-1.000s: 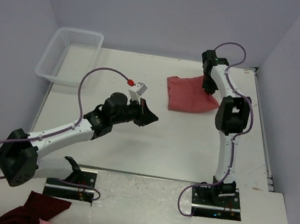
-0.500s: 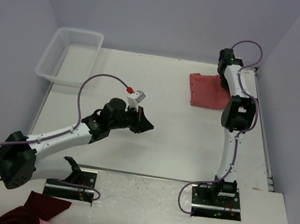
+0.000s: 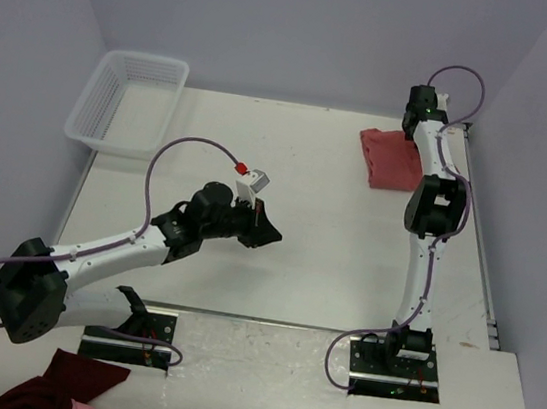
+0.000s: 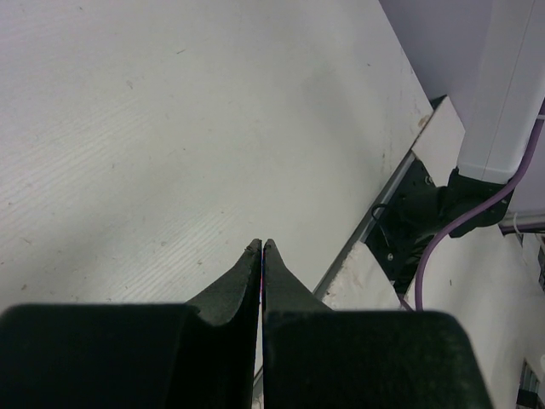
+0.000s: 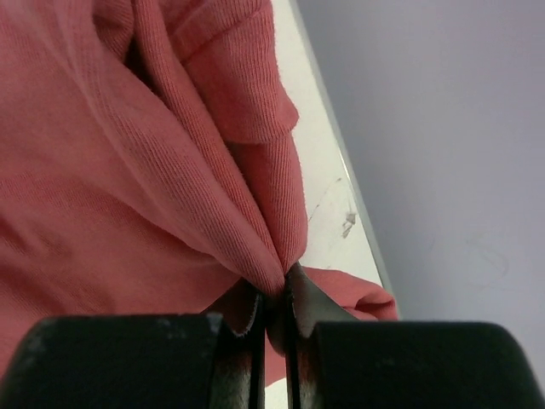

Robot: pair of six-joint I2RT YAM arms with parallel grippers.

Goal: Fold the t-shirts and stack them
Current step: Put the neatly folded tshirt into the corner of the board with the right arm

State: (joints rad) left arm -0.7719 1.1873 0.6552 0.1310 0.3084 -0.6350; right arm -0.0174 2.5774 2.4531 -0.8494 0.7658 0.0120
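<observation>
A salmon-red t-shirt (image 3: 389,157) lies bunched at the table's far right corner. It covers about the left half of the right wrist view (image 5: 128,170) in thick folds. My right gripper (image 3: 416,133) (image 5: 274,294) is shut on a fold of this t-shirt at its right edge, close to the table's right border. My left gripper (image 3: 272,233) (image 4: 261,247) is shut and empty, hovering over bare table near the middle, far from the t-shirt. No white neck label shows.
A white plastic basket (image 3: 129,101) stands at the far left corner. A dark maroon cloth bundle with a pink patch (image 3: 62,391) lies off the table at the near left. The right arm's base (image 4: 426,213) shows in the left wrist view. The grey wall stands close behind the t-shirt.
My right gripper has dragged the t-shirt to the right and back, into the far right corner, and it has bunched smaller. My left gripper shifted slightly.
</observation>
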